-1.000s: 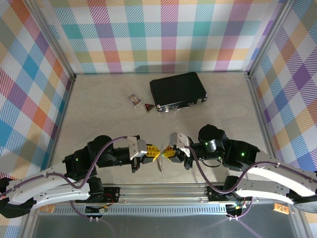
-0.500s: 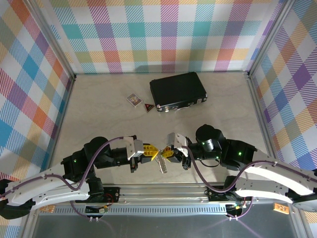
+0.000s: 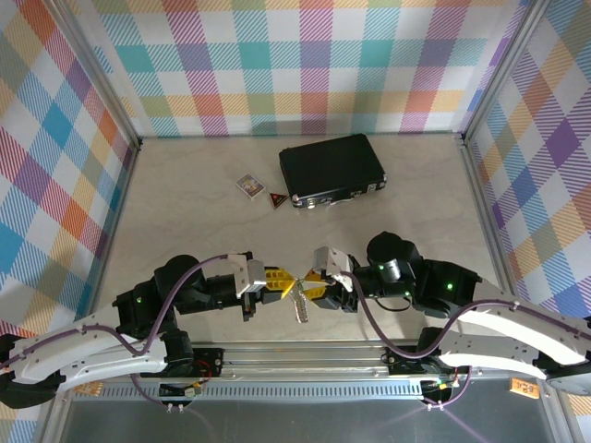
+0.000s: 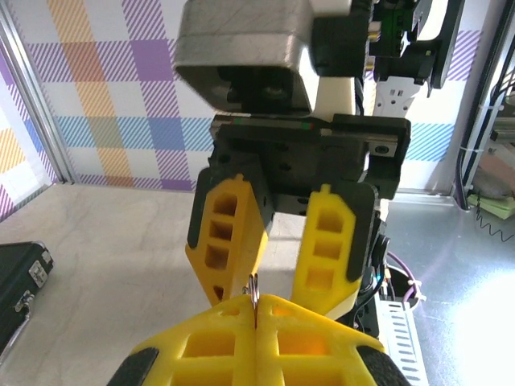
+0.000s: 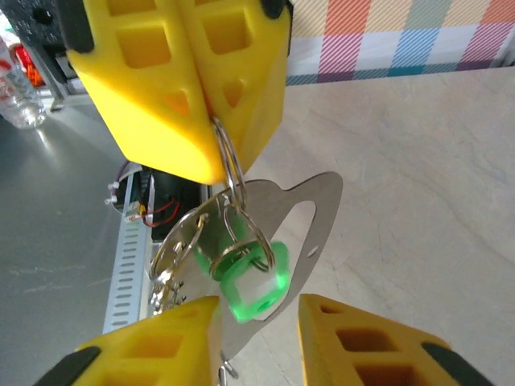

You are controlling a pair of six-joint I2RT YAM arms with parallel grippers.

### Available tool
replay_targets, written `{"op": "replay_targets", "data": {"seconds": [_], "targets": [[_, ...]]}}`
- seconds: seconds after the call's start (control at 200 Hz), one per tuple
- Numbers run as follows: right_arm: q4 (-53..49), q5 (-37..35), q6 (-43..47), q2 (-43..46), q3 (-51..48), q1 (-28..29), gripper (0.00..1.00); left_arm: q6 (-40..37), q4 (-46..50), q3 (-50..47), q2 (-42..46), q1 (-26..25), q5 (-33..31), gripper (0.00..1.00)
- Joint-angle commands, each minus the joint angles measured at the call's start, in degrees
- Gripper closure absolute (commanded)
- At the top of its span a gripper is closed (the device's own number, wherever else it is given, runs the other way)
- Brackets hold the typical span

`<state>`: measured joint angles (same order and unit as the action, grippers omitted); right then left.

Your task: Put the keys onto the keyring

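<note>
The left gripper (image 5: 216, 141) has its yellow jaws pressed tight together, pinching a thin wire loop of the keyring (image 5: 315, 211) right at the tips. Everything else hangs free below that pinch. The keyring is a flat, silvery, carabiner-like loop with a wide opening through its middle. It is bright enough to catch the light, and a bumpy, bead-like strip runs down one edge. A couple of thinner wire rings thread through it just under the left jaws.

The key (image 5: 253, 283) dangles from those rings. Its head is bright green plastic with a pale centre. The blade is lost against the metal behind it, and I can't pick it out.

The right gripper (image 5: 259, 305) faces the left one, tip to tip and very close, with its jaws spread. The green head sits in the gap between the two yellow fingers (image 5: 366, 342), level with their tips. There is clear space on one side. On the other side it is so close that I can't tell whether it touches. The silvery loop drops past those tips as well.

From above, both grippers meet over the near part of the table (image 3: 185, 212). The black case (image 3: 332, 171) lies well beyond them.
</note>
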<state>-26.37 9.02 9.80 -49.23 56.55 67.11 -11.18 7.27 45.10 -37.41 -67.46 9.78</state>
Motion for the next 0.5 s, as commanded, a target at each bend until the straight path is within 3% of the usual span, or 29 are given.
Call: {"op": "replay_targets", "data": {"seconds": [0.0, 0.17, 0.495], "targets": [[1.6, 0.2, -0.5, 2.9, 0.1, 0.3, 0.64, 0.5, -3.5, -0.8, 1.0, 0.0, 0.2, 1.0], [3.4, 1.3, -1.0, 5.0, -0.1, 0.3, 0.59, 1.2, -4.6, -1.2, 0.9, 0.0, 2.9, 1.0], [6.7, 6.4, -0.7, 3.6, 0.1, 0.3, 0.59, 2.1, -5.6, -1.2, 0.4, 0.0, 6.2, 1.0]]}}
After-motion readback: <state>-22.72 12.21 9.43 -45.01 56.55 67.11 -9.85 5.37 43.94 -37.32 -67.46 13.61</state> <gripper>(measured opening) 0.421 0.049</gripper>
